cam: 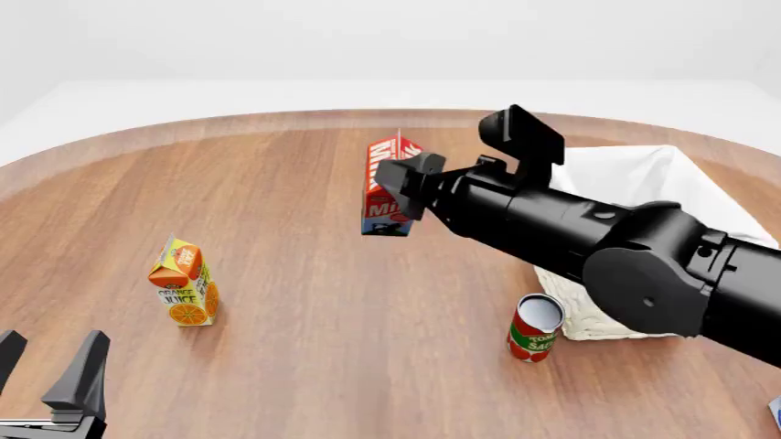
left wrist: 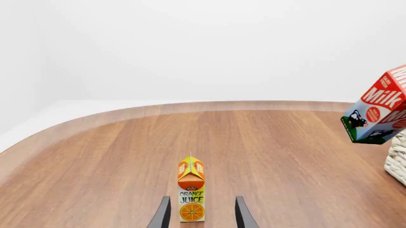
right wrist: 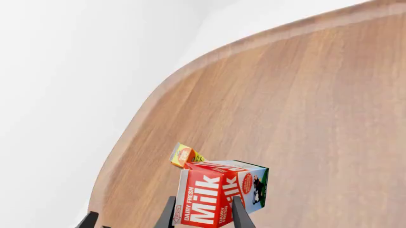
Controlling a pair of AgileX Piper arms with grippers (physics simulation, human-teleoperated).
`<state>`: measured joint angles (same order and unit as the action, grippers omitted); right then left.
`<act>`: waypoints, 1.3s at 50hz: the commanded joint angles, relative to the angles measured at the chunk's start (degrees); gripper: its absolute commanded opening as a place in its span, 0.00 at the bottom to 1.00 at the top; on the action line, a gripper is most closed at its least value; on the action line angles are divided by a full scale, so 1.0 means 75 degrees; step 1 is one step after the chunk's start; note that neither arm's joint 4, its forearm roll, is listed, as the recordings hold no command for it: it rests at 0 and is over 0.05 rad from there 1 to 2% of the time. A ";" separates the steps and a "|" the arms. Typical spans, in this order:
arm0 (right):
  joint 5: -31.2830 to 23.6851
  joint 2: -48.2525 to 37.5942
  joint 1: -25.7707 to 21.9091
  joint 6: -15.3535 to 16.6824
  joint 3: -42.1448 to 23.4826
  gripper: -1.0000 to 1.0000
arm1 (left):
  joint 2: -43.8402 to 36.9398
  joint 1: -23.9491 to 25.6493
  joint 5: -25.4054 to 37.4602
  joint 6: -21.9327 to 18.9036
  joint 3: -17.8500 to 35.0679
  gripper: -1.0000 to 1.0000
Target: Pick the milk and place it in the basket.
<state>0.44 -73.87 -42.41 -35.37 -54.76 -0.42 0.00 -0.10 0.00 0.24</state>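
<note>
Up off the tabletop (cam: pixel 305 302), well clear of the wood: the milk (cam: pixel 388 187), clenched in the right hand (cam: pixel 409 187) and tipped a little from upright. Seen through the right wrist view, red top with white "Milk" lettering pinched between the two dark fingers (right wrist: pixel 238 213), blue-green lower part angled away behind. Held left of the basket (cam: pixel 683 192) in the front view, well short of it, not yet over the cloth lining (from the left wrist view, clear of a corner of white wicker, with no contact showing).

Low at the near left of the front view: the left hand (cam: pixel 49 375), released, fingers spread with nothing between them. Looks straight at the juice carton (cam: pixel 183 283), which stands upright on the wood a short way ahead; seems framed by the fingertips in the left wrist view, though whether level with them or farther out is hard to judge from that angle.

Beside the basket's near left corner, upright on the tabletop: a small red can (cam: pixel 535 327), close to the wicker, touching or not cannot be told. Thick black right arm (cam: pixel 610 247) stretched across the front of the basket, hiding part of its near wall.
</note>
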 commanded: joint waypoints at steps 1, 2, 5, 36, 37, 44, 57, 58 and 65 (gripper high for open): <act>-0.0208 0.0993 0.0292 0.0058 0.0185 0.00 | 0.0000 0.0000 0.0000 0.0000 0.0000 1.00; -0.0253 0.1231 0.0427 0.0041 0.0249 0.00 | 0.0000 0.0000 0.0000 0.0000 0.0000 1.00; -0.0373 0.1395 0.0510 0.0132 0.0293 0.00 | 0.0000 0.0000 0.0000 0.0000 0.0000 1.00; -0.2326 0.2580 0.2209 0.1130 -0.0466 0.00 | 0.0000 0.0000 0.0000 0.0000 0.0000 1.00; -0.2363 0.2591 0.2236 0.1130 -0.0500 0.00 | 0.0000 0.0000 0.0000 0.0000 0.0000 1.00; -0.2586 0.2686 0.2634 0.1288 -0.0689 0.00 | 0.0000 0.0000 0.0000 0.0000 0.0000 1.00; -0.2480 0.2686 0.3699 0.1428 -0.0580 0.00 | 0.0000 0.0000 0.0000 0.0000 0.0000 1.00; -0.2447 0.2686 0.3782 0.1380 -0.0546 0.00 | 0.0000 0.0000 0.0000 0.0000 0.0000 1.00; -0.2225 0.2540 0.4134 0.1412 -0.0377 0.00 | 0.0000 0.0000 0.0000 0.0000 0.0000 1.00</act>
<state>-17.76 -54.64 -15.79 -24.69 -57.48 -0.42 0.00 -0.10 0.00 0.24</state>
